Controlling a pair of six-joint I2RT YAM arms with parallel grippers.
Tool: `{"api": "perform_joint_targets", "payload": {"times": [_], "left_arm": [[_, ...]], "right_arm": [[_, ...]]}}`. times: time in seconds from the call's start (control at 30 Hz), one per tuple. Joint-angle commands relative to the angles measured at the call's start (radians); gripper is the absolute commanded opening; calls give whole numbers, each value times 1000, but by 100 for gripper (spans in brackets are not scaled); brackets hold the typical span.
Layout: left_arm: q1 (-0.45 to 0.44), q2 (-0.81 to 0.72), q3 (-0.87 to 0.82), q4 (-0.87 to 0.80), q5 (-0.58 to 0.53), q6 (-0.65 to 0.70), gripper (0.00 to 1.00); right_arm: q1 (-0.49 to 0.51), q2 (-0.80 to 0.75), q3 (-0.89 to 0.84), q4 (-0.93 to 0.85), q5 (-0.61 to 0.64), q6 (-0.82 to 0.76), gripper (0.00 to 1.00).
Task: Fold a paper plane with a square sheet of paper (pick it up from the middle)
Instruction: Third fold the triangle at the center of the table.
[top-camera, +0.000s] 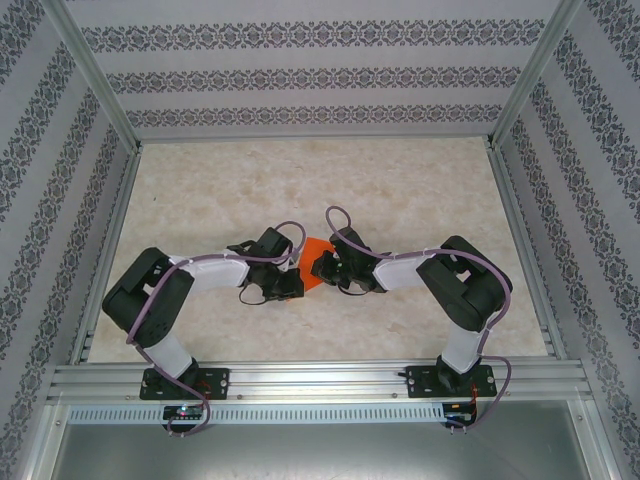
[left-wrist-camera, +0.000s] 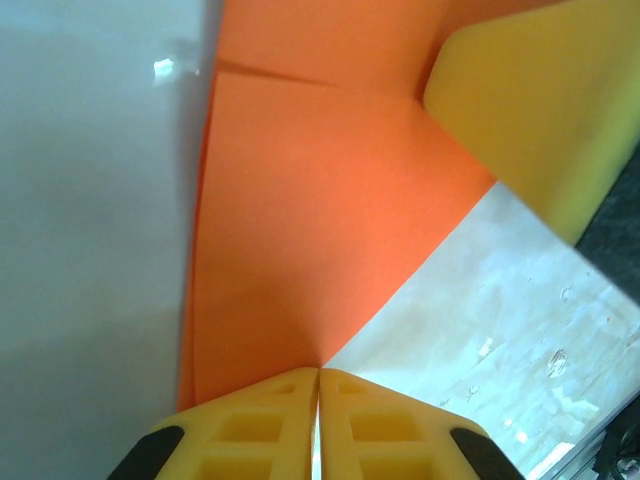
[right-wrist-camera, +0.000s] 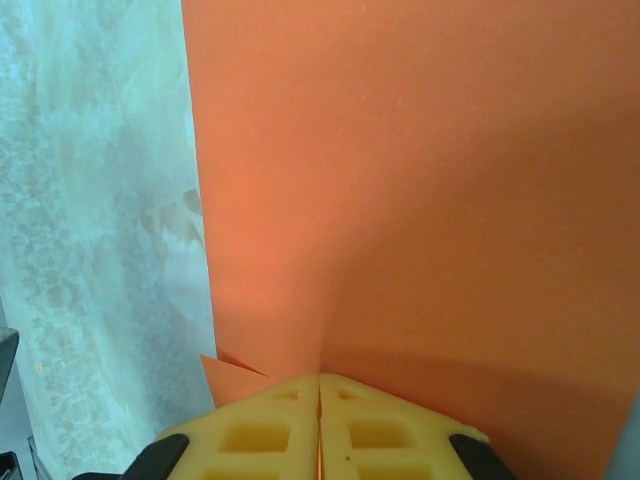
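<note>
The left gripper (left-wrist-camera: 318, 375) only touches, and the right gripper (right-wrist-camera: 320, 380) holds down, the square sheet of paper (top-camera: 316, 252), between them at the middle of the table (top-camera: 400, 190). Pulling could tear it or free it.

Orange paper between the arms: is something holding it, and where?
Yes. The right gripper holds the orange paper down on the table; the left gripper only touches it at an edge.
</note>
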Motion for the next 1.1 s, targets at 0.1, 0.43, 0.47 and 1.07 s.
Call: {"api": "perform_joint_targets", "payload": {"times": [0.1,0.43,0.47,1.07], "left_arm": [[30,-42,-59,-141,-52,23,13],[108,-76,-145,-15,80,-51,13],[118,-85,-157,16,111,-71,13],[134,-21,-79,215,219,-203,19]], "right_arm": [[-3,38,-28,-139,40,-20,9],[-2,44,-12,-140,31,-25,9],[-2,42,-10,-140,32,-25,9],[4,38,-2,-139,36,-18,10]]}}
